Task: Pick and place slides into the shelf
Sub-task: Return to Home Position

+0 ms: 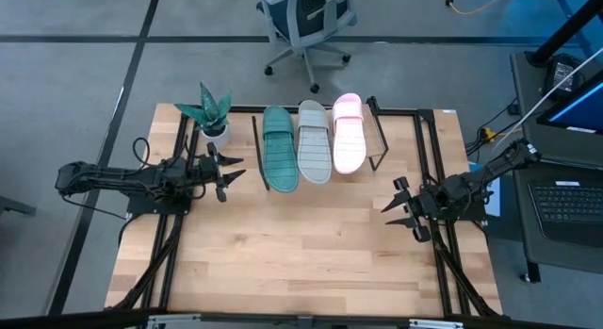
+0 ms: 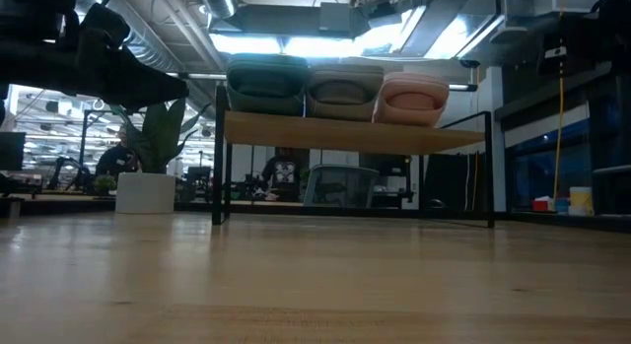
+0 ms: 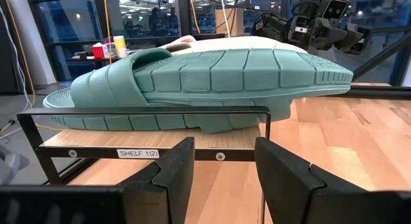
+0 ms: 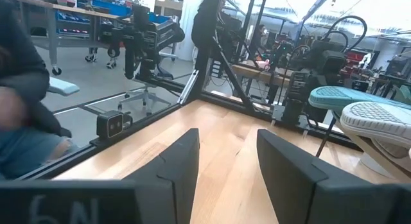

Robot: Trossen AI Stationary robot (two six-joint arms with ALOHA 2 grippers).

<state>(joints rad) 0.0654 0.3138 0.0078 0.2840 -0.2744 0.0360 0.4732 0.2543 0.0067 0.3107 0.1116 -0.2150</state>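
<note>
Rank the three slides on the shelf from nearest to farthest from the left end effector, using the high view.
Measured from the left end effector:
1. Teal green slide, at the left end of the shelf.
2. Grey slide, in the middle.
3. Pale pink slide, at the right end.

Three slides [image 1: 314, 140], one shelf [image 2: 355, 137], one plant [image 1: 212, 110]

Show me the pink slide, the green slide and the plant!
pink slide [image 1: 349, 145]: high view, the middle of its length, below the strap.
green slide [image 1: 280, 157]: high view, the middle of its length.
plant [image 1: 209, 108]: high view, on its leaves.
</note>
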